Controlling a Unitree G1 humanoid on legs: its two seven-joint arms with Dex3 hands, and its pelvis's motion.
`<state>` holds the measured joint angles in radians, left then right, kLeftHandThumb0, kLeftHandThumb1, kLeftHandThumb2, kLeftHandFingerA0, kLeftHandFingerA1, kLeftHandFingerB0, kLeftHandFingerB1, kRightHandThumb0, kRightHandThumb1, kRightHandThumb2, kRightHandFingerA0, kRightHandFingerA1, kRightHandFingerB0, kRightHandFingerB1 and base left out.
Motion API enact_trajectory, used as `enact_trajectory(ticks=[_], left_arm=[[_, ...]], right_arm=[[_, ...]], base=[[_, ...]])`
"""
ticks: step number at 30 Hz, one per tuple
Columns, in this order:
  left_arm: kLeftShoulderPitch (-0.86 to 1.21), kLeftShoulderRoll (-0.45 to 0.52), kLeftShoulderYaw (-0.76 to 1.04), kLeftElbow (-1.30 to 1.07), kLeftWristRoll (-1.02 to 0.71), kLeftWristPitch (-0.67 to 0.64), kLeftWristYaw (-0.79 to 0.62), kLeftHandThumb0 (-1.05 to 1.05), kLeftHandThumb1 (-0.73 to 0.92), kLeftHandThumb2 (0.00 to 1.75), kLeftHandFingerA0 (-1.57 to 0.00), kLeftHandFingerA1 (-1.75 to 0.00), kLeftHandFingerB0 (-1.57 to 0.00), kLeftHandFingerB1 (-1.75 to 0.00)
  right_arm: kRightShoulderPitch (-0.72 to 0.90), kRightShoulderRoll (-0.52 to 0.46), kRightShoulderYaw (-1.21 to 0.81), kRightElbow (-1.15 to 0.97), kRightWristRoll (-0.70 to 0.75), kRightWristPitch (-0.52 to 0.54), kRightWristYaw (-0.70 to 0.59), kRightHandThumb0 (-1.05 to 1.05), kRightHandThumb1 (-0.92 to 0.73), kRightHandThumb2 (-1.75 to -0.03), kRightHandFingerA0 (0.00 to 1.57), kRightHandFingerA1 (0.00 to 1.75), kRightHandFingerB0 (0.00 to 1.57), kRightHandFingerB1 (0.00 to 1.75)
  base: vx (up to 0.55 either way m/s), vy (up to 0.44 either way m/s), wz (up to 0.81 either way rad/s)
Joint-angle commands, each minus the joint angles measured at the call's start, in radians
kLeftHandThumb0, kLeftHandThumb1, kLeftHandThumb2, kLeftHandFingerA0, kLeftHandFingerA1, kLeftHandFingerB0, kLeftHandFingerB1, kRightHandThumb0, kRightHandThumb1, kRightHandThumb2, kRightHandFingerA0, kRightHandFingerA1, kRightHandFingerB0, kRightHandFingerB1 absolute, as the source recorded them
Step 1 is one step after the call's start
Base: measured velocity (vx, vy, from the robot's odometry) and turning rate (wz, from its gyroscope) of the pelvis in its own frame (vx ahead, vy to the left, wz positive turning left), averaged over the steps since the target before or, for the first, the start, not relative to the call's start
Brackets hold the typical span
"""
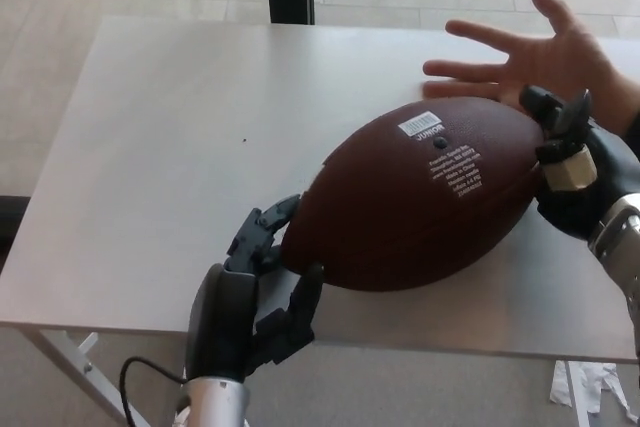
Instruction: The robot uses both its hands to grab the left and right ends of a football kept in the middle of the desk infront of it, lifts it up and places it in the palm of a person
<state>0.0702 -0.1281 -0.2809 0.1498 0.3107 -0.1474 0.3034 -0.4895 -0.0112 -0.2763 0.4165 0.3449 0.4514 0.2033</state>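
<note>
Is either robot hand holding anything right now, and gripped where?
Both are on the football: left robot hand cups its near-left tip, right robot hand presses its far-right end. It's not lifted off the desk.

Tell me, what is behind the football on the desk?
Behind the football, a person's open hand waits palm up above the desk. Its fingers show, but the ball and the robot's right hand cover its lower edge and wrist.

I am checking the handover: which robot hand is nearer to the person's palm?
Right. The right hand presses the football's far end, just below the person's palm. The left hand cups the near end, a whole ball away.
</note>
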Motion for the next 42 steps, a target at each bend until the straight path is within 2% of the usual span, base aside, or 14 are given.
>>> enact_trajectory(ticks=[1, 2, 5, 6, 10, 20, 21, 22, 26, 29, 36, 37, 41, 42], left_arm=[[-0.071, -0.074, 0.082, -0.001, -0.132, 0.204, -0.068, -0.89, 0.92, 0.86, -0.44, -0.59, -0.11, -0.32], [-0.084, -0.098, 0.113, -0.021, -0.182, 0.235, -0.080, -0.90, 0.81, 1.17, -0.41, -0.65, -0.12, -0.41], [-0.114, -0.127, 0.156, -0.029, -0.226, 0.281, -0.096, -0.93, 0.92, 0.76, -0.44, -0.61, -0.16, -0.31], [-0.134, -0.139, 0.179, -0.019, -0.256, 0.286, -0.097, -0.89, 0.78, 1.18, -0.49, -0.70, -0.12, -0.42], [-0.181, -0.163, 0.222, 0.006, -0.303, 0.300, -0.094, -0.95, 0.92, 0.79, -0.54, -0.65, -0.19, -0.33], [-0.245, -0.163, 0.239, -0.022, -0.376, 0.362, -0.127, -0.92, 0.80, 1.18, -0.52, -0.71, -0.10, -0.32], [-0.246, -0.160, 0.235, -0.025, -0.378, 0.371, -0.130, -0.94, 0.92, 0.79, -0.56, -0.70, -0.09, -0.25], [-0.251, -0.161, 0.236, -0.030, -0.386, 0.388, -0.128, -0.92, 0.79, 1.18, -0.57, -0.76, -0.09, -0.30], [-0.245, -0.130, 0.192, -0.028, -0.389, 0.411, -0.181, -0.95, 0.81, 1.16, -0.63, -0.91, -0.05, -0.28], [-0.244, -0.123, 0.171, -0.024, -0.394, 0.421, -0.196, -0.93, 0.80, 1.17, -0.62, -0.91, -0.07, -0.33], [-0.224, -0.110, 0.143, -0.026, -0.409, 0.444, -0.224, -0.99, 0.92, 0.77, -0.63, -0.97, -0.15, -0.28], [-0.220, -0.105, 0.134, -0.028, -0.402, 0.448, -0.224, -0.98, 0.81, 1.21, -0.63, -0.94, -0.06, -0.38], [-0.213, -0.102, 0.125, -0.018, -0.411, 0.450, -0.246, -1.04, 0.91, 0.80, -0.62, -1.16, -0.20, -0.30], [-0.211, -0.099, 0.122, -0.018, -0.414, 0.452, -0.255, -1.02, 0.92, 0.77, -0.60, -1.20, -0.22, -0.30]], right_arm=[[-0.038, -0.038, 0.031, -0.051, 0.051, 0.048, 0.104, -1.05, -0.92, -0.83, 0.66, 0.53, 0.18, 0.29], [-0.025, -0.047, 0.042, -0.079, 0.055, 0.069, 0.117, -1.05, -0.92, -0.82, 0.70, 0.54, 0.20, 0.29], [-0.010, -0.067, 0.062, -0.105, 0.052, 0.078, 0.140, -1.05, -0.92, -0.82, 0.68, 0.56, 0.18, 0.30], [0.017, -0.090, 0.088, -0.132, 0.040, 0.081, 0.170, -1.04, -0.92, -0.81, 0.70, 0.55, 0.15, 0.29], [0.074, -0.104, 0.111, -0.175, 0.046, 0.067, 0.193, -1.04, -0.78, -1.21, 0.67, 0.67, 0.04, 0.24], [0.133, -0.058, 0.088, -0.243, 0.089, 0.048, 0.188, -0.96, -0.74, -1.15, 0.70, 0.67, 0.03, 0.28], [0.140, -0.059, 0.097, -0.253, 0.084, 0.046, 0.187, -0.96, -0.74, -1.15, 0.73, 0.67, 0.01, 0.24], [0.143, -0.061, 0.103, -0.256, 0.081, 0.041, 0.194, -0.97, -0.74, -1.15, 0.75, 0.68, 0.01, 0.21], [0.143, -0.078, 0.119, -0.240, 0.077, 0.014, 0.235, -0.92, -0.69, -1.18, 0.96, 0.73, 0.07, 0.14], [0.143, -0.083, 0.131, -0.237, 0.064, -0.007, 0.228, -0.97, -0.92, -0.68, 0.91, 0.67, 0.12, 0.25], [0.140, -0.071, 0.142, -0.239, 0.045, -0.034, 0.179, -0.96, -0.88, -0.67, 0.77, 0.84, 0.33, 0.38], [0.127, -0.065, 0.142, -0.229, 0.043, -0.038, 0.171, -1.00, -0.73, -0.79, 0.76, 0.84, 0.34, 0.46], [0.115, -0.060, 0.161, -0.248, 0.033, -0.029, 0.155, -0.96, -0.84, -0.65, 0.79, 0.68, 0.17, 0.32], [0.113, -0.058, 0.167, -0.250, 0.032, -0.028, 0.154, -0.94, -0.65, -1.07, 0.77, 0.73, 0.06, 0.37]], base=[[0.00, 0.000, 0.00], [0.00, 0.000, 0.00], [0.00, 0.000, 0.00], [0.00, 0.000, 0.00], [0.00, 0.000, 0.00], [0.00, 0.000, 0.00], [0.00, 0.000, 0.00], [0.00, 0.000, 0.00], [0.00, 0.000, 0.00], [0.00, 0.000, 0.00], [0.00, 0.000, 0.00], [0.00, 0.000, 0.00], [0.00, 0.000, 0.00], [0.00, 0.000, 0.00]])
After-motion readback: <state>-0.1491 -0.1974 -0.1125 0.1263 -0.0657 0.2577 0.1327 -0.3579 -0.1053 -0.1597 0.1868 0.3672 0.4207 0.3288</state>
